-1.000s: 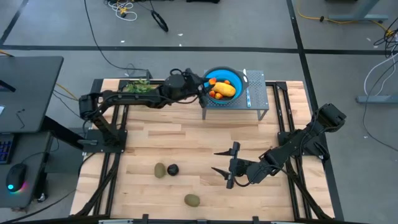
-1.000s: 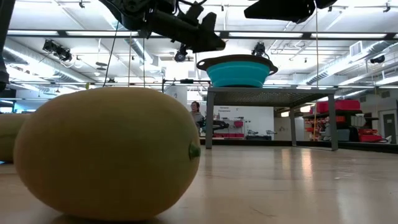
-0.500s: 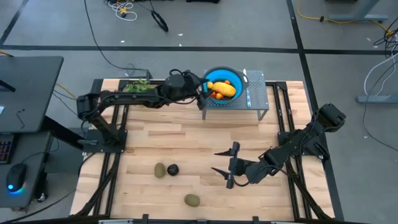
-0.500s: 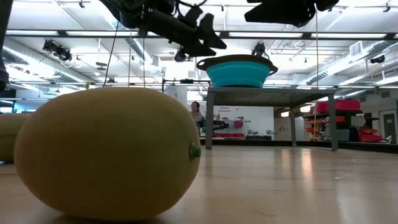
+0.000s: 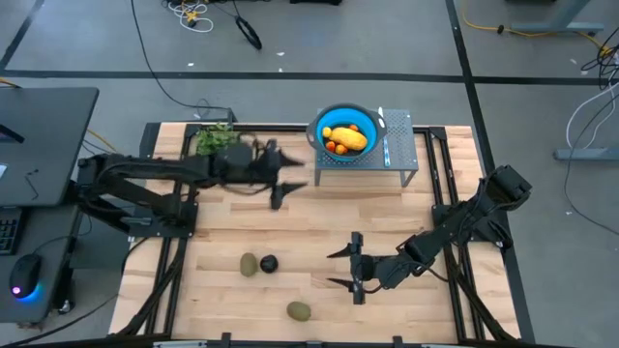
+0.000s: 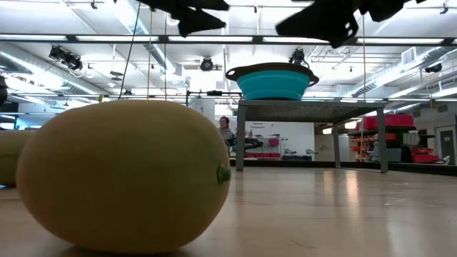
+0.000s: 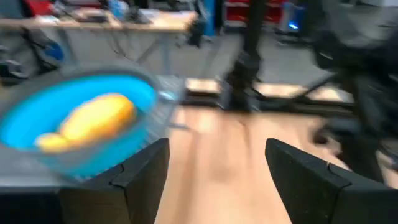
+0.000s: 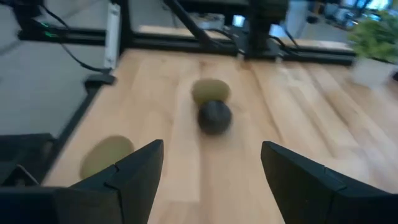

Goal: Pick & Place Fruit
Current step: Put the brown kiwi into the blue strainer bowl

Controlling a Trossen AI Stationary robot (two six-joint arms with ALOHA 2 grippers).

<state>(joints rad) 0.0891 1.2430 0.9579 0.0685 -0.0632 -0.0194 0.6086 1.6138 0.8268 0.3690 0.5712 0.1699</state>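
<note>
Oval, nearest: green oval (image 5: 299, 310) is lying alone by the near table edge, filling the low view (image 6: 121, 175); it is untouched.

Pair: second oval (image 5: 249, 264) and black fruit (image 5: 269, 263) are touching side by side, a little farther in, left of centre.

Right gripper (image 5: 343, 268): it is hovering over the near-centre boards with fingers spread wide and empty; since a second ago it has been edging left and nearer, so its wrist view is now framing the black fruit (image 8: 214, 116) between the fingers. Judgement: the next pick is probably this pair.

Left gripper (image 5: 290, 188): fingers are parted and holding nothing; it has pulled back from the bowl rim to mid-table, moving fast enough to blur. Judgement: its delivery is finished.

Bowl (image 5: 370, 121): blue, sitting on a grey stand (image 5: 398, 135) at the far edge; it is holding the yellow fruit (image 5: 347, 137) and small orange-red ones (image 5: 334, 147).

Remaining: three fruits are still waiting on the table.
</note>
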